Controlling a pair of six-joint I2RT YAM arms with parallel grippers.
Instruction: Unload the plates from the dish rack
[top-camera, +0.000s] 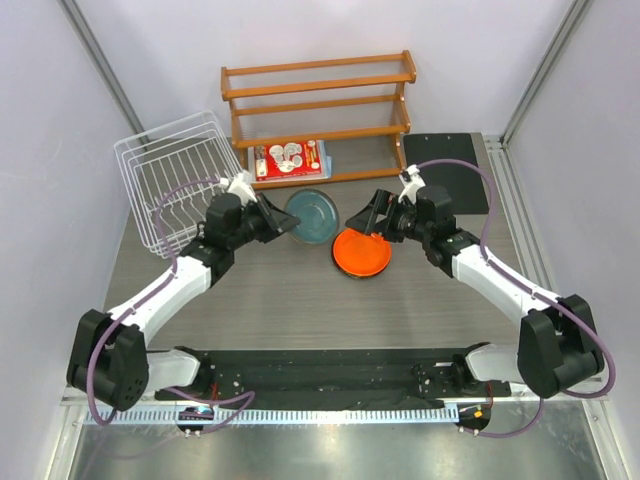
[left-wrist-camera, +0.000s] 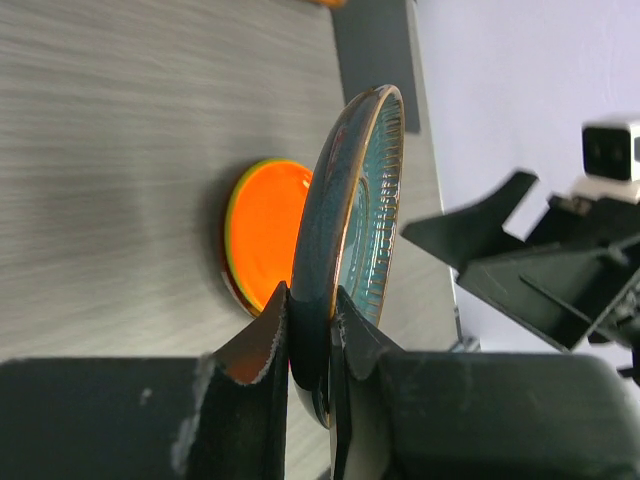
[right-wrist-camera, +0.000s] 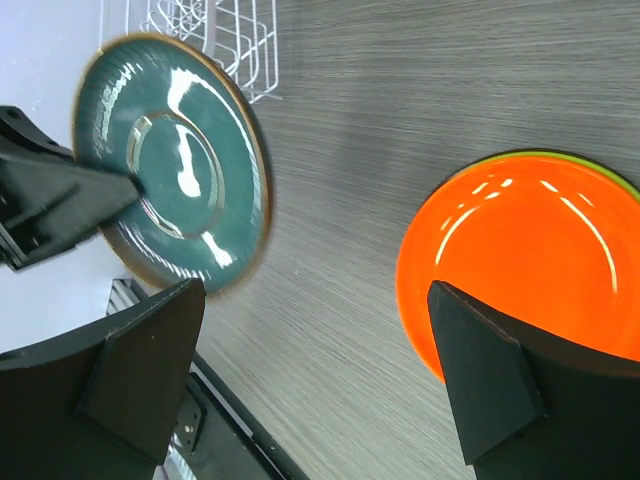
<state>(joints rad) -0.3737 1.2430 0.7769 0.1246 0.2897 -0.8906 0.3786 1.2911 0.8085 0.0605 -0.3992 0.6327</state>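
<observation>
Plate (left-wrist-camera: 352, 205), blue-grey, clamped in left pincer (left-wrist-camera: 311, 305)

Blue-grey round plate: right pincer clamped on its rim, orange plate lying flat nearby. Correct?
Not right. The left pincer, not the right, is clamped on the rim of the blue-grey round glazed plate; the left wrist view shows it. The plain orange round plate does lie flat nearby.

White arms (top-camera: 165, 290), black joints (top-camera: 105, 355), purple cables (top-camera: 488, 200)
</observation>
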